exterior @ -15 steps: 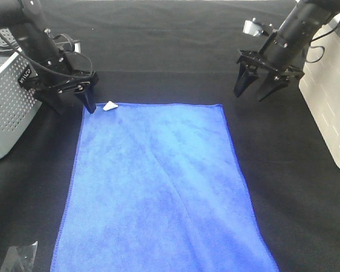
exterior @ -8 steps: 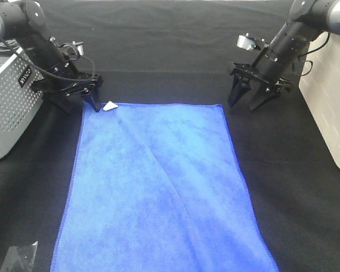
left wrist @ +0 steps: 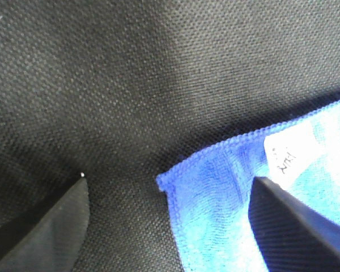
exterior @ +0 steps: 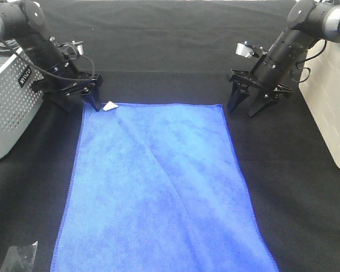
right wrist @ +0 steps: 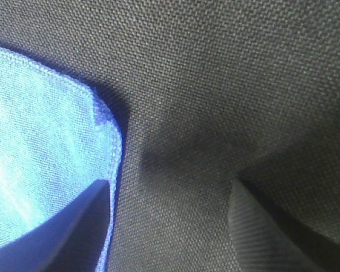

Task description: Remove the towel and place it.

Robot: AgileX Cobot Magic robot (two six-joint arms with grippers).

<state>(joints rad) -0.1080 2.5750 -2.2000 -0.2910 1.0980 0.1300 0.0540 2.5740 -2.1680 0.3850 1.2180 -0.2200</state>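
- Exterior high: towel [exterior: 158, 187] spread flat mid-worktop, far edge square across, white tag [exterior: 109, 105] at its far-left corner.
- Left gripper [exterior: 81, 103] down at that tagged corner, jaws apart, nothing held.
- Left wrist view: corner lying between the two fingers [left wrist: 51, 226], one over bare worktop, the other over cloth beside the tag. Reads as lined up to pinch the corner.
- Right gripper [exterior: 242, 109] low, just beside the far-right corner, jaws apart, nothing held.
- Right wrist view: one finger over the towel's edge, the other over bare worktop.
- Matched stance at both far corners suggests a two-corner lift, to raise the cloth without bunching.
- Near end of towel cut off by the frame; full length unknown.
- One left finger dark against the dark worktop in the exterior view.
- Fingertip contact with cloth or worktop not discernible; wrist views soft at the fingers.
- Drop spot unclear: grey basket [exterior: 5, 113] at left edge, white bin [exterior: 334, 113] at right edge, either possible.
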